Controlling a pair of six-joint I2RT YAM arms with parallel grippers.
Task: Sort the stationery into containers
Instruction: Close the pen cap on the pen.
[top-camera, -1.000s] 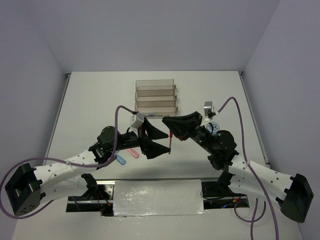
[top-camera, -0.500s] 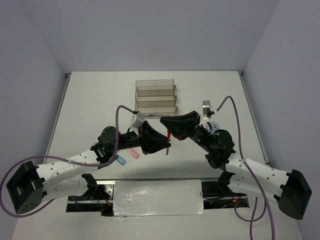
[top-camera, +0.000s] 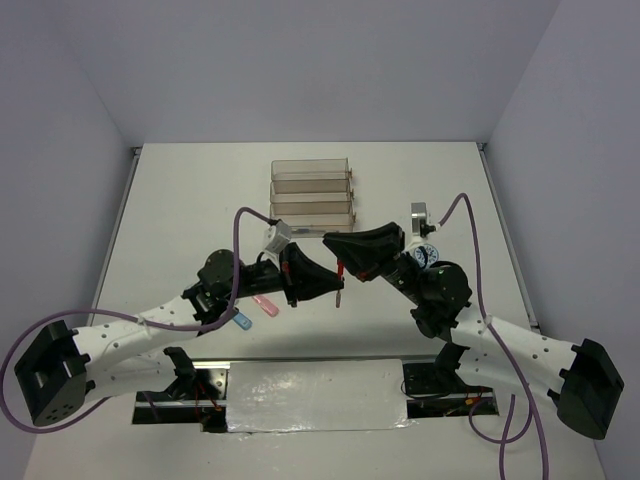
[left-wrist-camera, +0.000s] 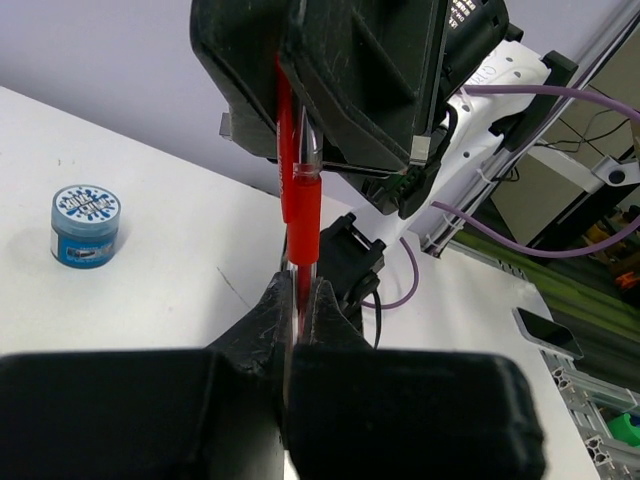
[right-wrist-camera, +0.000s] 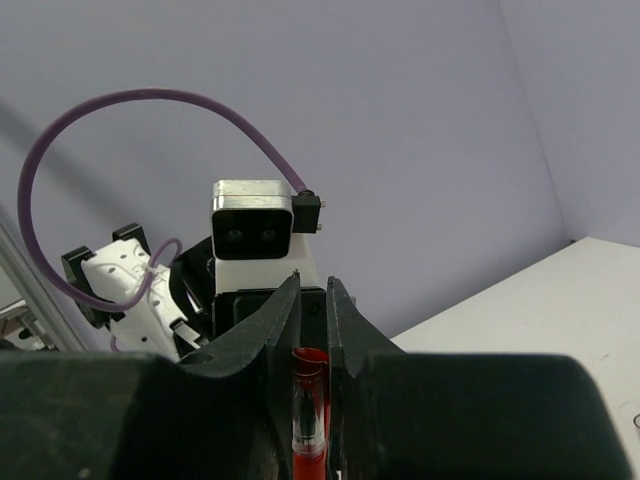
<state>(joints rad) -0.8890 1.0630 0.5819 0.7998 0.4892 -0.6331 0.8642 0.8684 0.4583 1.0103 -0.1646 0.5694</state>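
A thin red pen (top-camera: 339, 283) hangs upright above the table's near middle, held at both ends. My right gripper (top-camera: 341, 262) is shut on its upper part; in the right wrist view the pen (right-wrist-camera: 310, 410) sits between the fingers (right-wrist-camera: 282, 320). My left gripper (top-camera: 336, 292) is shut on the lower end; the left wrist view shows the pen (left-wrist-camera: 299, 200) rising from its closed tips (left-wrist-camera: 298, 292) into the right gripper (left-wrist-camera: 340, 90). The containers (top-camera: 312, 196) stand behind, at table centre.
A pink capsule (top-camera: 265, 306) and a blue capsule (top-camera: 241, 320) lie under the left arm. One round blue jar with a patterned lid (top-camera: 427, 254) sits beside the right arm, also seen as the blue jar (left-wrist-camera: 85, 212) on the white table.
My left gripper closed from wide open onto the pen's lower end. The right gripper kept its hold and barely shifted.
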